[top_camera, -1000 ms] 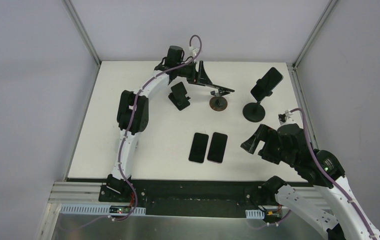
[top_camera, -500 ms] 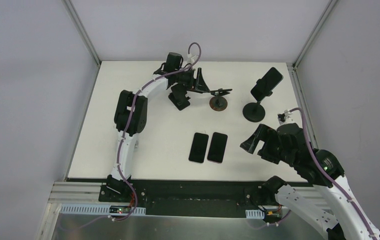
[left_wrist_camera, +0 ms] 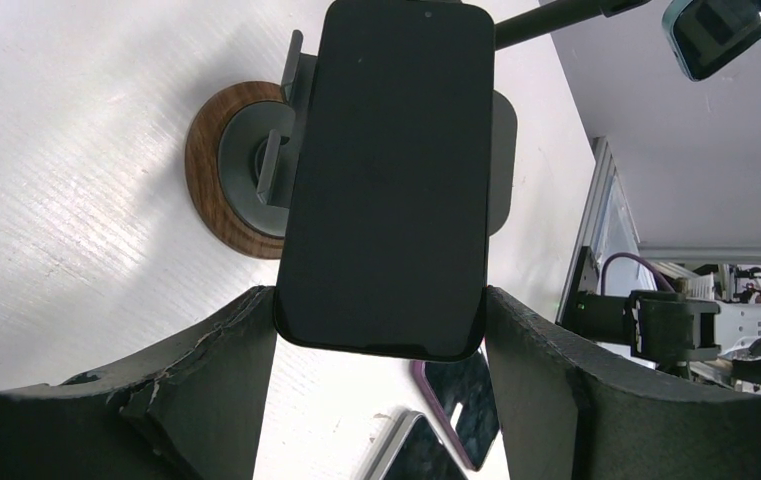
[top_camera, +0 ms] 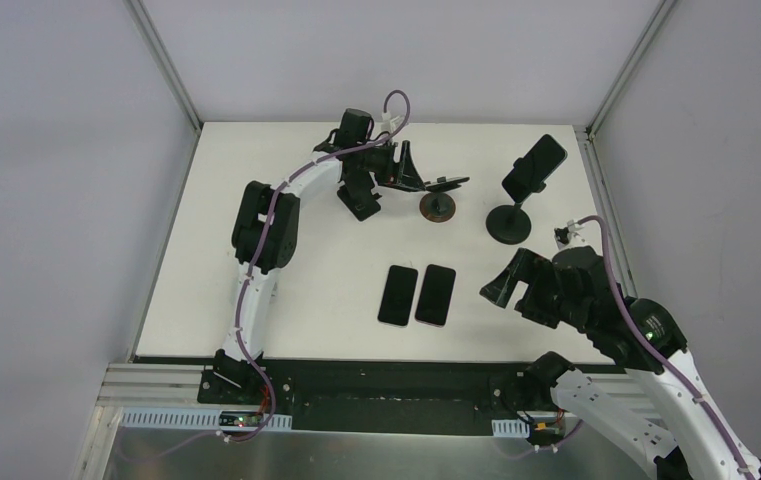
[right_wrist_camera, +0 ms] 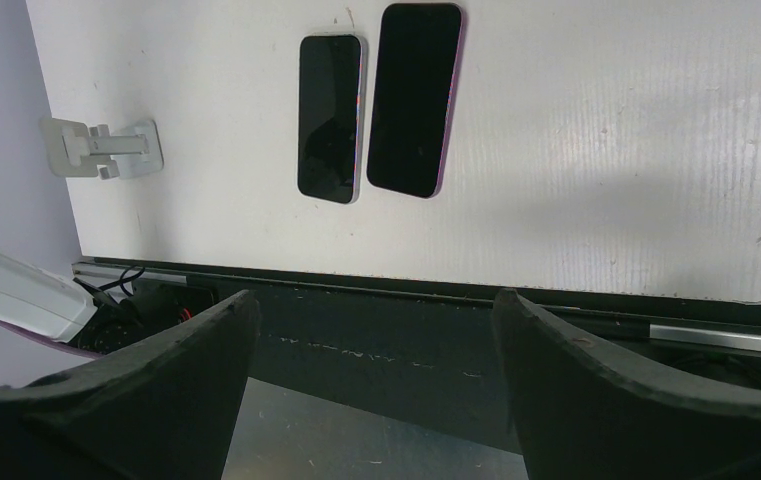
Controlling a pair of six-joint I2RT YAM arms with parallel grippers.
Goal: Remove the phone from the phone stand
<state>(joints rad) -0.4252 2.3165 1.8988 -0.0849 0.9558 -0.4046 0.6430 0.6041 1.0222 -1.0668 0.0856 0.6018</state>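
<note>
A black phone [left_wrist_camera: 388, 180] leans on a stand with a round wooden base [left_wrist_camera: 218, 170] at the back middle of the table. My left gripper [left_wrist_camera: 381, 310] has both fingers against the phone's long edges near its lower end, shut on it. The phone still sits over the stand's plate. From above, the phone [top_camera: 448, 183] shows edge-on above the wooden base [top_camera: 437, 207], with the left gripper [top_camera: 418, 180] just left of it. My right gripper [top_camera: 508, 285] hangs open and empty over the near right of the table, its fingers [right_wrist_camera: 186, 360] wide apart.
A tall black stand [top_camera: 508, 224] holds another phone [top_camera: 534, 165] at the back right. A small black stand [top_camera: 360, 192] sits under the left arm. Two phones [top_camera: 398, 294] [top_camera: 435, 294] lie flat side by side in the middle. A white bracket [right_wrist_camera: 101, 147] lies on the left side.
My left gripper has come down a little at the wooden-base stand and still has the phone between its fingers. The right arm has stayed put.
</note>
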